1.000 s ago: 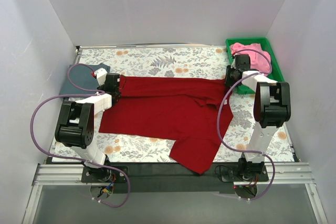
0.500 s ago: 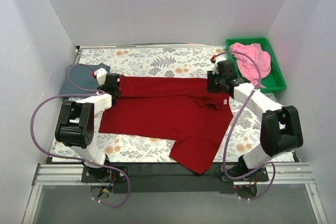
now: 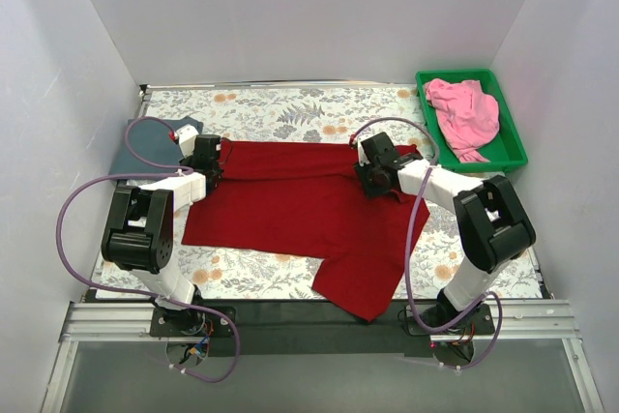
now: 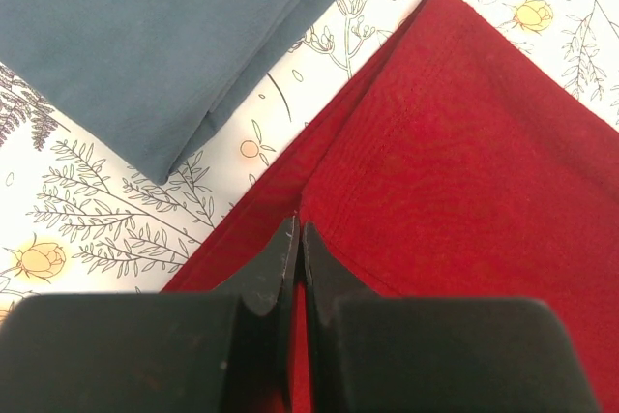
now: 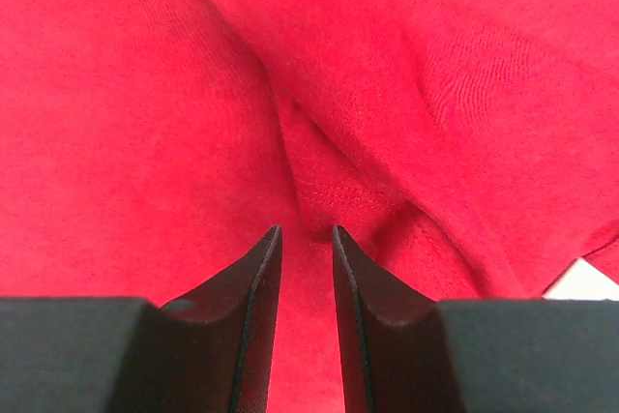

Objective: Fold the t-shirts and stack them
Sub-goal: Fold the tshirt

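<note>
A dark red t-shirt (image 3: pixel 290 202) lies spread on the floral table, one part hanging over the front edge. My left gripper (image 3: pixel 215 163) is shut on its upper left edge; in the left wrist view its jaws (image 4: pixel 297 229) pinch the red cloth (image 4: pixel 455 142). My right gripper (image 3: pixel 370 179) is over the shirt's upper right part, jaws narrow on a fold of red cloth (image 5: pixel 329 191), as the right wrist view (image 5: pixel 306 231) shows. A folded slate blue-grey t-shirt (image 3: pixel 145 147) lies at the far left (image 4: pixel 164 36). A pink t-shirt (image 3: pixel 464 113) lies crumpled in the bin.
A green plastic bin (image 3: pixel 513 147) stands at the back right corner. White walls close in the table on three sides. Purple cables loop from both arms. Floral tablecloth (image 3: pixel 290 108) shows behind the red shirt.
My right gripper has moved left and toward the front, from beside the bin to over the red shirt. The left gripper has stayed put.
</note>
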